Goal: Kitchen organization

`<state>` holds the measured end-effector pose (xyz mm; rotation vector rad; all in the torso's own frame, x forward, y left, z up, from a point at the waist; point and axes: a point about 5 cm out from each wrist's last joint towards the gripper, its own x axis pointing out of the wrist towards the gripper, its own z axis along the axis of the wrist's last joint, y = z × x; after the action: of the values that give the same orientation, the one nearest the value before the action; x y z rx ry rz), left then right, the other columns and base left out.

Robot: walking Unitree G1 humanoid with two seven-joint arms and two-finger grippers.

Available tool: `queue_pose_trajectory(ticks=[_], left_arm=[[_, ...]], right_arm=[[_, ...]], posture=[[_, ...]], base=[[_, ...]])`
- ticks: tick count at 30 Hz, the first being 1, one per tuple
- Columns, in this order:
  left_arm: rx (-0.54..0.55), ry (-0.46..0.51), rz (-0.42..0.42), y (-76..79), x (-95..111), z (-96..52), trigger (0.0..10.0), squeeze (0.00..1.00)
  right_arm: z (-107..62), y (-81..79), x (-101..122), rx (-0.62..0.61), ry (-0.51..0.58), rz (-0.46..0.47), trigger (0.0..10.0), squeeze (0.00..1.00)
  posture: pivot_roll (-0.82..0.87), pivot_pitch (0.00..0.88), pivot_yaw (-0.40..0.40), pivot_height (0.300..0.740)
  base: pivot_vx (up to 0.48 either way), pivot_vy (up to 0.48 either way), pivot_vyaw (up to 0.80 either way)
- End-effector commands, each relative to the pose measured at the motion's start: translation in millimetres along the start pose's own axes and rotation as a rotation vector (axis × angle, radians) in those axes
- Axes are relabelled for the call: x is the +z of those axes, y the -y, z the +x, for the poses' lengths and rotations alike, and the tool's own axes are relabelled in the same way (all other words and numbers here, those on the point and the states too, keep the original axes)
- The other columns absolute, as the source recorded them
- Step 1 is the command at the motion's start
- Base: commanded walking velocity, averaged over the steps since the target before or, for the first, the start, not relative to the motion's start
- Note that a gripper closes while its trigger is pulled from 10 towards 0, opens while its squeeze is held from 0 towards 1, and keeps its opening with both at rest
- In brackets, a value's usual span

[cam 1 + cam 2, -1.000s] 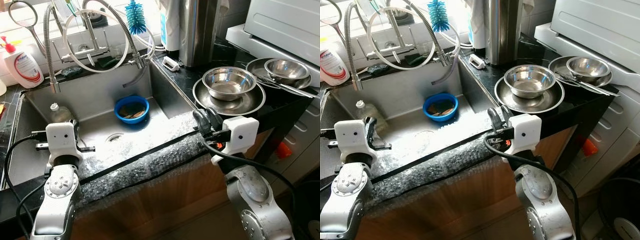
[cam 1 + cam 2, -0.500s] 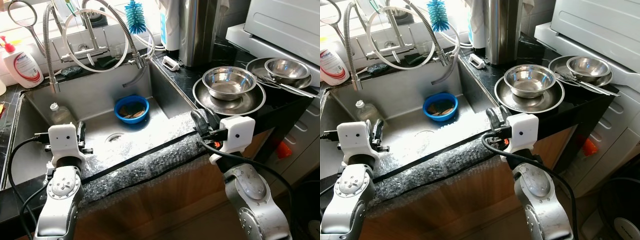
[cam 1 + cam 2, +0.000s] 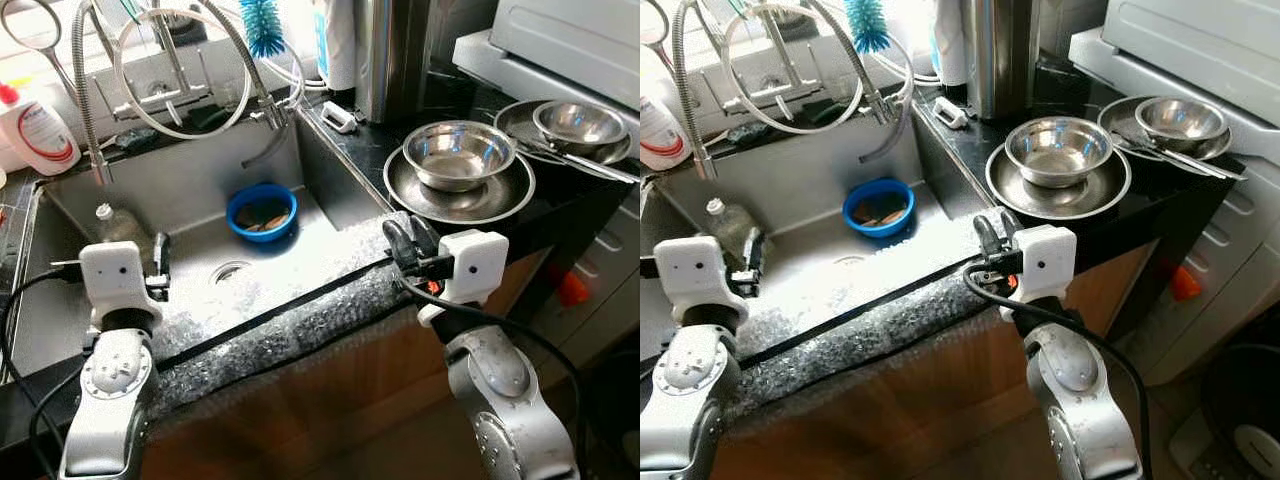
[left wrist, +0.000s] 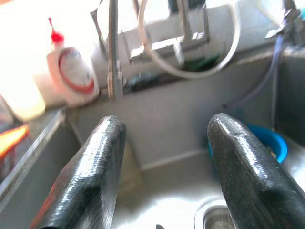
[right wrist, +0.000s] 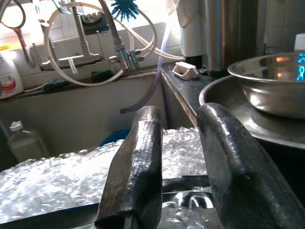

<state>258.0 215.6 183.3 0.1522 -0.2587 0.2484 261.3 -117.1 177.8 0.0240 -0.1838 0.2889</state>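
Observation:
A blue bowl (image 3: 263, 210) holding some scraps sits at the back of the steel sink (image 3: 190, 180). On the black counter to the right, a steel bowl (image 3: 458, 155) rests in a steel plate (image 3: 500, 195). My left gripper (image 3: 160, 266) hangs open over the sink's left side, with nothing between its fingers (image 4: 100, 162). My right gripper (image 3: 410, 236) is open above the sink's front right corner, just short of the plate. Its fingers (image 5: 138, 157) stand a small gap apart and hold nothing.
Bubble wrap (image 3: 280, 330) covers the sink's front edge. A small plastic bottle (image 3: 115, 225) lies in the sink's left corner and a soap bottle (image 3: 40, 135) stands behind it. A second steel bowl (image 3: 578, 122) with utensils sits far right. Faucet hoses (image 3: 85, 100) and a tall steel canister (image 3: 390, 50) line the back.
The camera has tipped slightly, shifting the whole picture. My left gripper has risen a little from the sink's front edge and now points into the basin. The right gripper has barely moved.

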Motion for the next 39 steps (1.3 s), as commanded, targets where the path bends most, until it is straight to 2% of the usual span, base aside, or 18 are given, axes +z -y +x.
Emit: queue_pose_trajectory(ticks=[1,8,12,16,22,26,39], left_arm=[[-0.002,0.065,0.031,-8.6,12.5,-2.7,10.0,0.00],[-0.030,0.103,0.086,-18.3,23.3,-10.8,10.0,0.00],[-0.018,0.064,0.110,-28.1,16.1,-22.9,10.0,0.00],[-0.022,0.035,0.121,-29.2,10.2,-29.4,10.0,0.00],[-0.024,0.059,0.074,-18.1,11.8,-24.1,10.0,0.00],[-0.033,0.064,0.054,-12.7,11.2,-24.4,10.0,0.00],[-0.033,0.067,0.044,-11.2,10.5,-24.5,10.0,0.00]], right_arm=[[1.2,-0.5,5.7,-0.006,0.022,-0.005,10.0,0.00],[1.6,6.6,9.3,-0.030,0.037,-0.025,10.0,0.00],[2.9,15.6,13.8,-0.062,0.056,-0.051,10.0,0.00],[3.6,19.7,16.0,-0.094,0.076,-0.033,10.0,0.00],[9.5,16.2,15.9,-0.073,0.087,-0.033,10.0,0.00],[12.7,19.8,18.4,-0.087,0.102,-0.024,10.0,0.00],[13.7,20.7,17.7,-0.087,0.108,-0.024,10.0,0.00]], posture=[[-0.15,0.125,0.143,0.740],[-0.15,0.121,0.149,0.740],[-0.17,0.107,0.145,0.740],[-0.16,0.091,0.155,0.740],[-0.16,0.047,0.131,0.740],[-0.16,0.023,0.122,0.740],[-0.16,0.023,0.122,0.740]], base=[[0.000,0.000,0.00],[0.000,0.000,0.00],[0.000,0.000,0.00],[0.000,0.000,0.00],[0.000,0.000,0.00],[0.000,0.000,0.00],[0.000,0.000,0.00]])
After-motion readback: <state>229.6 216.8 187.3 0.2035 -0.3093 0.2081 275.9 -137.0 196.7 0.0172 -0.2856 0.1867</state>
